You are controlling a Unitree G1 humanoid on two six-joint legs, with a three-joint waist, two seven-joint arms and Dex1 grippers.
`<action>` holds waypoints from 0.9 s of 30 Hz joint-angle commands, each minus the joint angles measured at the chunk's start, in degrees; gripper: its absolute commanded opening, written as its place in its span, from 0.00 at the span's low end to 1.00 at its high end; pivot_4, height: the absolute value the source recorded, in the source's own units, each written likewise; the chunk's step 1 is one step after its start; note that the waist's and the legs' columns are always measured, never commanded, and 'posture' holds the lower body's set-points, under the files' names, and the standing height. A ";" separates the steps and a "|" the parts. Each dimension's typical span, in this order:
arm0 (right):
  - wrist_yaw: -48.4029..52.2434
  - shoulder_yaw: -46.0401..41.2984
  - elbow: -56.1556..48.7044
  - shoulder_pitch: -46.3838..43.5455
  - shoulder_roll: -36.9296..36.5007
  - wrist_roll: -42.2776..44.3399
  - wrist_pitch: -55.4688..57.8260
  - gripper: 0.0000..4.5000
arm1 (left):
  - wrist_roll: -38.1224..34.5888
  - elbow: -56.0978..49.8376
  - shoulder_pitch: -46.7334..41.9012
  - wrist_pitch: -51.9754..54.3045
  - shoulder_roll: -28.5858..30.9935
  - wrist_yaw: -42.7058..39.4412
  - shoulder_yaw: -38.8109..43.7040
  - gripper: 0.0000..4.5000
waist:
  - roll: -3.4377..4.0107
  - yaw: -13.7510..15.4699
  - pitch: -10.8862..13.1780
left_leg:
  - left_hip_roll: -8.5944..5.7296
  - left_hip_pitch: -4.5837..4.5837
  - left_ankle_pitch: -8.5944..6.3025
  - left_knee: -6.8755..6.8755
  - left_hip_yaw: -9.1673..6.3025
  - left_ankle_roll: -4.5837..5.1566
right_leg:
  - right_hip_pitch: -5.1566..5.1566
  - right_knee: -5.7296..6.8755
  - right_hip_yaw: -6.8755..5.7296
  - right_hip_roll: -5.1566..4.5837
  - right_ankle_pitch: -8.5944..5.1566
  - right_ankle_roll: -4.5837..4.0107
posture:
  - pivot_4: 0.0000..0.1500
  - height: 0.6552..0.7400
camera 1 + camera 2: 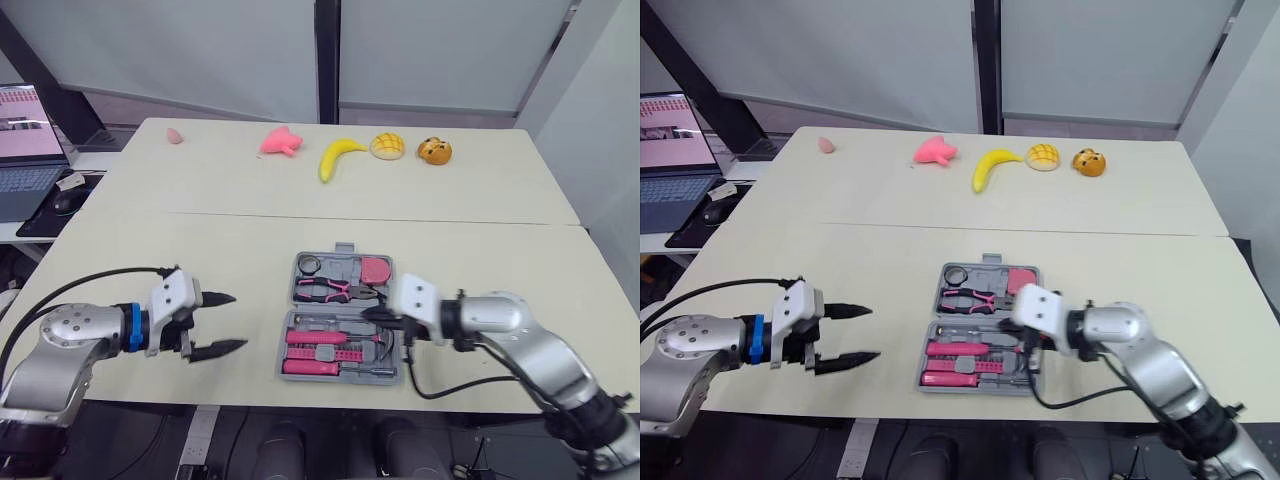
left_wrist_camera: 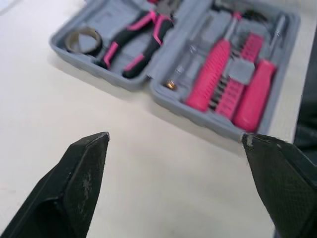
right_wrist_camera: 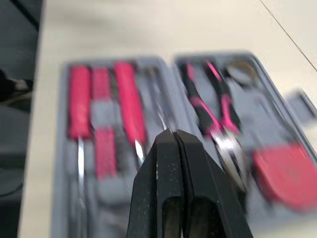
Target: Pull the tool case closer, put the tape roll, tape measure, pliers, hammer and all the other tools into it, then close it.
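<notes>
Packing looks finished; tool case (image 2: 198, 113) lies open, full. Right gripper (image 3: 174, 134), fingers together, hovers over it; left gripper (image 1: 237, 320) gapes to its left. Next: fold it shut.

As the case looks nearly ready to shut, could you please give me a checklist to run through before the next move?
1. Tool case open and lying flat: ok.
2. Tape roll in the far half: ok.
3. Pliers beside it in the far half: ok.
4. Tape measure in the far half: ok.
5. Hammer seated among the pink handles in the near half: ok.
6. Right gripper clear of the case: not ok, it is shut and hangs over the case's right side.
</notes>
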 commanded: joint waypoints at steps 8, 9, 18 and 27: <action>-4.94 2.42 12.47 -0.80 2.10 -7.87 -6.89 0.00 | 12.21 23.98 -14.51 -17.72 -5.70 -1.70 -9.40 0.13 | 0.02 -1.48 -0.01 | 0.02 0.18 0.03 -0.02 0.11 0.04 | -0.01 0.23 0.14 0.05 0.04 -0.07 | 1.00 0.83; -5.08 3.11 14.25 -1.23 2.78 -8.60 -7.76 0.00 | 13.48 26.25 -15.57 -19.23 -6.88 -1.38 -10.55 0.06 | 0.02 -1.45 -0.01 | 0.02 0.17 0.03 -0.01 0.11 0.04 | -0.03 0.26 0.14 0.05 0.04 -0.07 | 1.00 0.83; -4.73 5.85 23.71 -5.96 7.66 -11.45 -11.25 0.00 | 19.43 39.43 -21.11 -27.39 -13.68 1.45 -14.88 0.00 | 0.01 -1.43 -0.01 | -0.02 0.18 0.03 0.02 0.04 0.04 | -0.04 0.45 0.10 0.04 0.05 -0.06 | 1.00 0.83; -3.45 7.56 28.35 -9.26 11.31 -12.90 -12.94 0.00 | 20.28 39.74 -21.66 -27.21 -16.92 1.70 -15.82 0.00 | 0.03 -1.42 -0.03 | -0.04 0.19 0.04 0.05 0.04 0.03 | -0.04 0.51 0.10 0.02 0.05 -0.06 | 1.00 0.83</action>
